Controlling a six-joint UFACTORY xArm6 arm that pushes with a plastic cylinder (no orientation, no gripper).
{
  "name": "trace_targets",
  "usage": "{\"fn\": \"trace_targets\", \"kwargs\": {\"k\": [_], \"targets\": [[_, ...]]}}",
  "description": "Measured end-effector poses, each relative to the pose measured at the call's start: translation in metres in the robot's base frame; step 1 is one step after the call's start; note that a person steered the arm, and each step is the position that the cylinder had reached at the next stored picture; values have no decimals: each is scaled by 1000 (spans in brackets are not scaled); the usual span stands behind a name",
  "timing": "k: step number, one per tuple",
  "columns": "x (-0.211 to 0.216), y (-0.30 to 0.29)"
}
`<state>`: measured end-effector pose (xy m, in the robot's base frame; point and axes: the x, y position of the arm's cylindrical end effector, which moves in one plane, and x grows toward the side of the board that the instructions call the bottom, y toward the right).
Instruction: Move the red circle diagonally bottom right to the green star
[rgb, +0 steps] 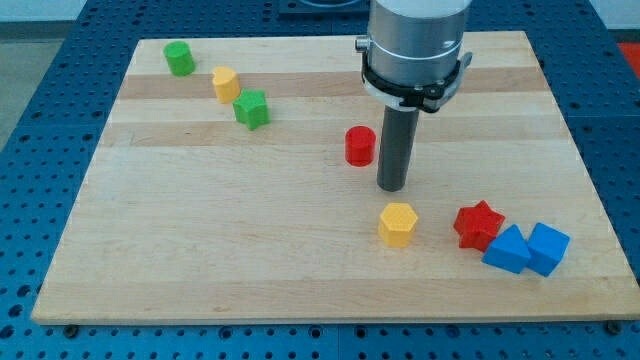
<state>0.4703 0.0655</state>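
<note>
Red circle (360, 146) upright near the middle of the wooden tabletop (200, 260), somewhat toward the top edge. My tip (391, 187) down on the board just right of and slightly below it, apart by a narrow gap. No fingers here, only a plain rod. Green star (251, 108) well off toward the top-left corner, touching or nearly touching a yellow heart (226, 84); green cylinder (179, 58) nearer that corner. Toward the bottom-right corner: a yellow hexagon (397, 223), a red star (478, 224), two blue blocks (526, 250) side by side.
</note>
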Motion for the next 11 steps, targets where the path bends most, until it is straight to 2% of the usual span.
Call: {"fn": "trace_targets", "kwargs": {"k": [3, 4, 6, 9, 10, 11], "targets": [[-54, -35], [-58, -47], [-53, -27], [-95, -27], [-120, -33], [-123, -55]]}}
